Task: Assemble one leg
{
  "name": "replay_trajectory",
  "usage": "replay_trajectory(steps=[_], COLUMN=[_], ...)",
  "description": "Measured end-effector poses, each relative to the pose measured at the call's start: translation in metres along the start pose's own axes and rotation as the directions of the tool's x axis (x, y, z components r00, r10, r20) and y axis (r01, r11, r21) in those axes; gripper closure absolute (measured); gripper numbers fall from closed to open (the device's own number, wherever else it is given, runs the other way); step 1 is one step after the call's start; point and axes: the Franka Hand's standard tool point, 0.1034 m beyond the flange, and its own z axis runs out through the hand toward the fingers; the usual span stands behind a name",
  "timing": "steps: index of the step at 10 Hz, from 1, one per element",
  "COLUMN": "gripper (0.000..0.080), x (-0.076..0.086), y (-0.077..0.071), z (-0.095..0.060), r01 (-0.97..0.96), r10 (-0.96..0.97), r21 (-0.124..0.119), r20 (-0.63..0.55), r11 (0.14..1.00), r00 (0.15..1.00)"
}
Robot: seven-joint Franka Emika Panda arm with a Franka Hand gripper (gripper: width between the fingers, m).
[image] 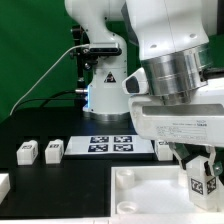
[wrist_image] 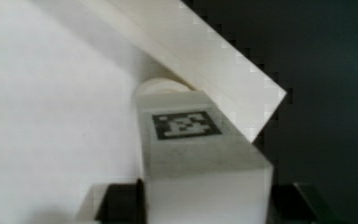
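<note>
One leg (image: 197, 184) gripped in tool (image: 198, 180), over white panel (image: 150, 200)

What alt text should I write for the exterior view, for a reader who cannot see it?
The robot's gripper holds a small white leg with a marker tag over the large white panel, at the exterior view's right. Three more legs and the marker board lie on the black table.

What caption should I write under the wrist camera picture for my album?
The pincer holds a small tagged leg over the big white panel.
</note>
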Motion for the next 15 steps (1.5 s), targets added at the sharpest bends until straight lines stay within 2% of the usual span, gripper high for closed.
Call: replay_trajectory(steps=[1, 2, 4, 5, 6, 7, 8, 9, 10, 11, 13, 14, 15], gripper=[0.0494, 0.0494, 0.0494, 0.0494, 0.0494, 0.0442, 0.0261, 0.0261, 0.0170, 0.0155, 0.0155, 0.0150, 0.0150], x=[-0.001, -0.004, -0.008, -0.009, -0.009, -0.010, -0.013, -0.016, -0.022, -0.025, -0.022, -0.020, -0.012], y=[0.001, 0.002, 0.003, 0.003, 0.003, 0.004, 0.005, 0.005, 0.004, 0.002, 0.001, 0.003, 0.002], z=[0.001, 0.002, 0.002, 0.002, 0.002, 0.003, 0.004, 0.005, 0.007, 0.008, 0.008, 0.008, 0.005], r01=[-0.100, -0.310, -0.543, -0.551, -0.505, -0.446, -0.304, -0.132, 0.030, 0.261, 0.454, 0.585, 0.715], r10=[0.100, 0.310, 0.543, 0.551, 0.504, 0.446, 0.303, 0.131, -0.029, -0.260, -0.454, -0.583, -0.713], r21=[0.006, 0.030, 0.071, 0.075, 0.074, 0.070, 0.052, 0.032, -0.008, -0.039, -0.035, -0.048, -0.075], r20=[0.003, 0.009, 0.021, 0.025, 0.022, 0.018, 0.020, 0.019, 0.032, 0.026, 0.028, 0.041, 0.056], r11=[0.995, 0.950, 0.837, 0.831, 0.860, 0.892, 0.951, 0.991, 1.000, 0.965, 0.890, 0.810, 0.695], r00=[0.995, 0.951, 0.840, 0.834, 0.863, 0.895, 0.953, 0.991, 0.999, 0.965, 0.891, 0.811, 0.699])
